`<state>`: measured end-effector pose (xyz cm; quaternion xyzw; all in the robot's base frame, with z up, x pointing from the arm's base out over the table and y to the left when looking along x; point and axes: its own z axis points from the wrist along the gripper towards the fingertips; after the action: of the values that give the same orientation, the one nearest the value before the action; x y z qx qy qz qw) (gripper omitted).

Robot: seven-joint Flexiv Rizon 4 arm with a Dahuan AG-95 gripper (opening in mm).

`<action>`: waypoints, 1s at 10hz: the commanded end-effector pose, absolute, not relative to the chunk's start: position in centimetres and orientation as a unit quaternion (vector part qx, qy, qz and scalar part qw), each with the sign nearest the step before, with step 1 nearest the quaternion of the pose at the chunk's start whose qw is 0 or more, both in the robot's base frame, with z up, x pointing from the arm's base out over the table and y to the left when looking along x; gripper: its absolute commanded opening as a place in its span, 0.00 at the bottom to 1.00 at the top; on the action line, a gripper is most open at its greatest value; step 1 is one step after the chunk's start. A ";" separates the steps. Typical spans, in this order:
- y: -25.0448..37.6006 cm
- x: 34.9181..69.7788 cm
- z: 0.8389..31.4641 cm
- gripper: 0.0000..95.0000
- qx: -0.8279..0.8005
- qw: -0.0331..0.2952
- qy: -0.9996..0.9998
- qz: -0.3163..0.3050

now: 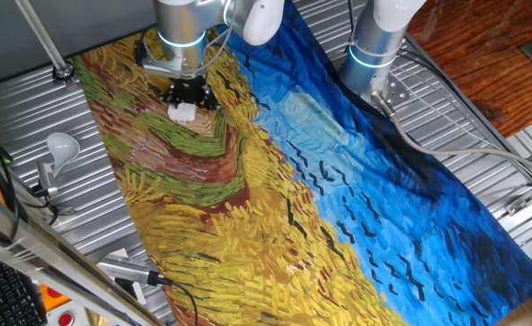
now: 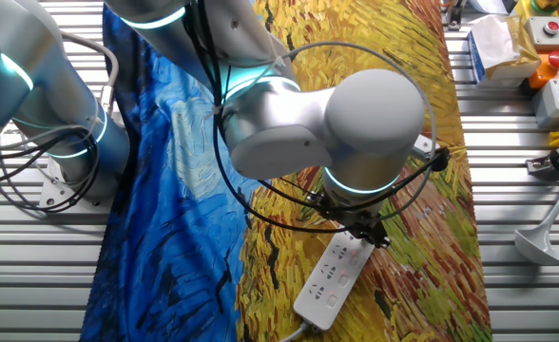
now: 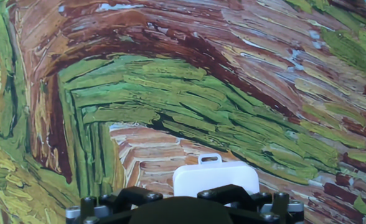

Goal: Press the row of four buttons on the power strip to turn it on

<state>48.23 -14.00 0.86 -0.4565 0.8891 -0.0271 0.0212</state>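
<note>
My pincer (image 1: 185, 98) hangs right over one end of the power strip (image 2: 331, 278); I cannot tell whether it is open or closed. The strip lies on the painted cloth (image 1: 275, 181) covering the counter

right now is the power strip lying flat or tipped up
Flat: the power strip rests face-up on the painted cloth, under the claw.

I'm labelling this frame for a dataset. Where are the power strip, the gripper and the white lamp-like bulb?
power strip (image 2: 331, 279): the other fixed view, middle of its white top face.
gripper (image 1: 185, 100): one fixed view, black fingers above the strip's end.
white lamp-like bulb (image 1: 61, 145): one fixed view, its rounded head.
</note>
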 end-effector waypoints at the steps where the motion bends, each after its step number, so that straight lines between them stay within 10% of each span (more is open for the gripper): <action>1: -14.1 48.3 0.7 0.80 -0.458 0.021 0.888 -0.027; 3: -14.4 48.3 1.0 0.80 -0.462 0.021 0.886 -0.030; 4: -14.5 48.3 1.1 1.00 -0.463 0.021 0.886 -0.027; 10: -14.0 47.9 2.4 1.00 -0.451 0.014 0.892 -0.025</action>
<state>47.73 -13.94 2.62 -0.4506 0.8923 -0.0255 0.0131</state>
